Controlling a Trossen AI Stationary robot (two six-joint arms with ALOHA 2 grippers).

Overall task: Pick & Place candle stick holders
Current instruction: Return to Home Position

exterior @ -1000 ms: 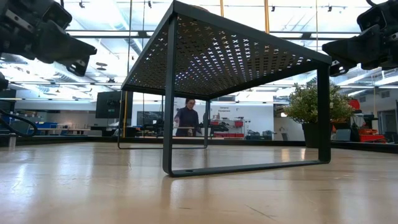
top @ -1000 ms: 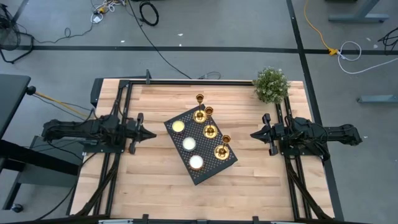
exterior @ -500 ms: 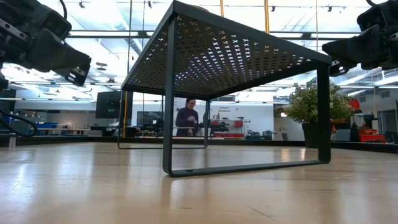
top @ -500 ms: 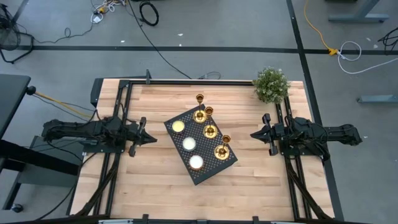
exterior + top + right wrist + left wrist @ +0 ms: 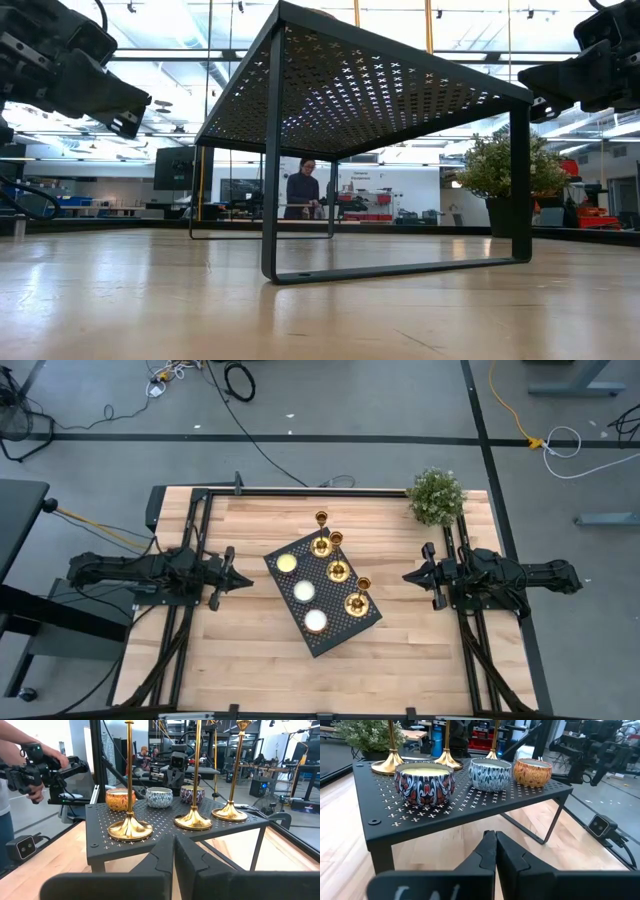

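From the left wrist, the candlestick holders (image 5: 388,765) show only bases and lower stems; the picture's edge cuts off the cups. From table height the shelf (image 5: 370,80) hides most of what is on its top. From above, the candles (image 5: 303,591) along the shelf's 8 o'clock side are too small to show patterns.

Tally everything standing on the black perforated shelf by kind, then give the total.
Candle stick holders: 3
Scented candles: 3
Total: 6
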